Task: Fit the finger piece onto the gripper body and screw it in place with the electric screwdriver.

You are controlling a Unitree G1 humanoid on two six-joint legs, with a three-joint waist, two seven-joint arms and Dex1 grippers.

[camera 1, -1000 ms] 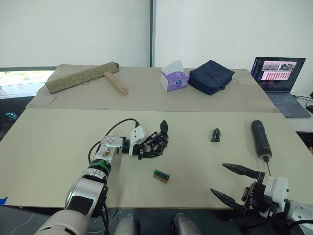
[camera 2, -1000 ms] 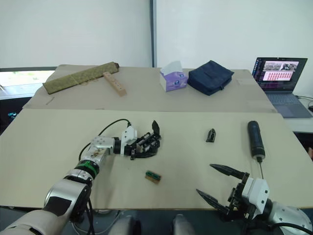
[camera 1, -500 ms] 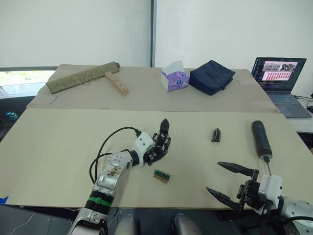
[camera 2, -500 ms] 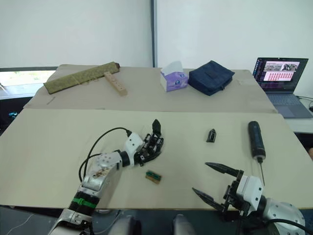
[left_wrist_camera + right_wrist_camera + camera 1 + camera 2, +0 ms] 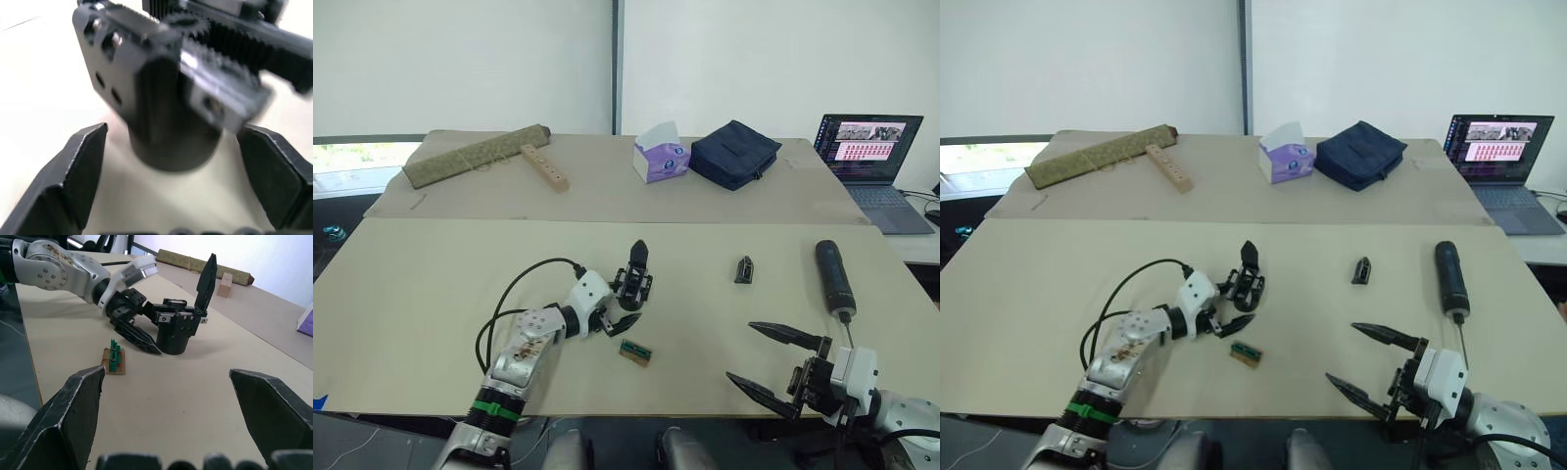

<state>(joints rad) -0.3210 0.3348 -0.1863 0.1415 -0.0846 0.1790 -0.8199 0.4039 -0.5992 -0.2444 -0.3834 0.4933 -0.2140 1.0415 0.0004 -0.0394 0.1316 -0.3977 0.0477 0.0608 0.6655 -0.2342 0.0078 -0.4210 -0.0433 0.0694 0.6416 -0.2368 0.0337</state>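
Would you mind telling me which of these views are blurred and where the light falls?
Left wrist view: the gripper body is soft and smeared at close range. Right wrist view: sharper, with it standing on the table. Eye views: even light; the laptop screen glows.

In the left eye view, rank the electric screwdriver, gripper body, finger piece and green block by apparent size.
1. electric screwdriver
2. gripper body
3. green block and finger piece: they look much alike, too close to rank.
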